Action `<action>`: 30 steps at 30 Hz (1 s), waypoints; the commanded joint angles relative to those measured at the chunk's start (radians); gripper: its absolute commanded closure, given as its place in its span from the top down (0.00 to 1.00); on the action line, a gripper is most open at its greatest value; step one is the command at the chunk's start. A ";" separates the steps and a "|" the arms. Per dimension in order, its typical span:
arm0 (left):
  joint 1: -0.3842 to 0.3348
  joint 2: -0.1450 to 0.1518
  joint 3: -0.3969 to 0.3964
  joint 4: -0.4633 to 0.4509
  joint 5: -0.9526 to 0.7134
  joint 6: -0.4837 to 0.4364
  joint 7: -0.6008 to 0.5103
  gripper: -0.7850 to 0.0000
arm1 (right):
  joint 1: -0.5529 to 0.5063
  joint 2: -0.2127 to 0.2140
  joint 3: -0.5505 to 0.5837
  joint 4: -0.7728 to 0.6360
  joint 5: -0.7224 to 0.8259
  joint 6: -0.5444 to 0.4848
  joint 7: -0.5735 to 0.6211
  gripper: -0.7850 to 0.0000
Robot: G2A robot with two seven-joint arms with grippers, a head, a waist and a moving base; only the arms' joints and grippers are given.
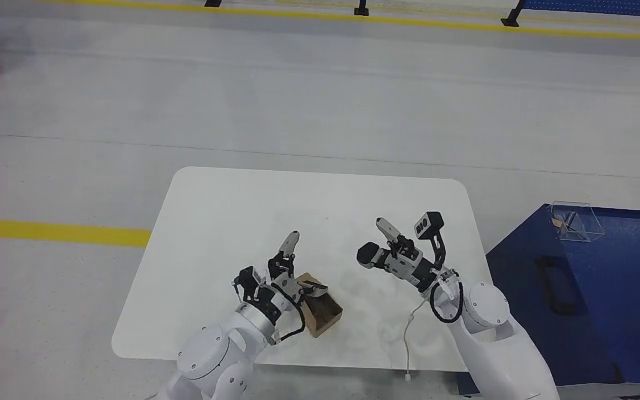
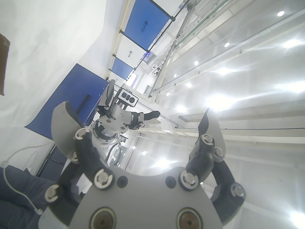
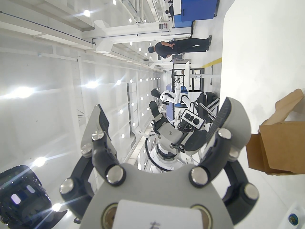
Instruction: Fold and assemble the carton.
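White table (image 1: 250, 215) with brown carton (image 1: 322, 312); left hand (image 1: 268, 262) and right hand (image 1: 377, 243) both wide, empty.

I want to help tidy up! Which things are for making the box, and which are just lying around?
For the job: brown carton, open left gripper, open right gripper, white table.
Just lying about: blue cabinet, clear container on it.

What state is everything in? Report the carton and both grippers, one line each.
carton: partly assembled, one flap sticking up unfolded, resting on the table, held by neither gripper.
left gripper: open, empty, pointing sideways, close beside the carton.
right gripper: open, empty, pointing about level, apart from the carton.
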 commanded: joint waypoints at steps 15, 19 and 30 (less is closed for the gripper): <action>0.131 0.086 -0.045 -0.273 0.826 0.378 -0.135 1.00 | -0.103 0.021 -0.008 -0.174 -0.748 0.002 -0.294 1.00; 0.181 0.120 0.021 -0.307 1.127 0.508 -0.266 1.00 | -0.150 0.033 -0.028 -0.213 -1.015 0.071 -0.265 1.00; -0.010 0.069 0.277 0.050 1.324 0.616 -0.203 1.00 | -0.070 0.012 -0.184 -0.101 -1.175 0.158 -0.181 1.00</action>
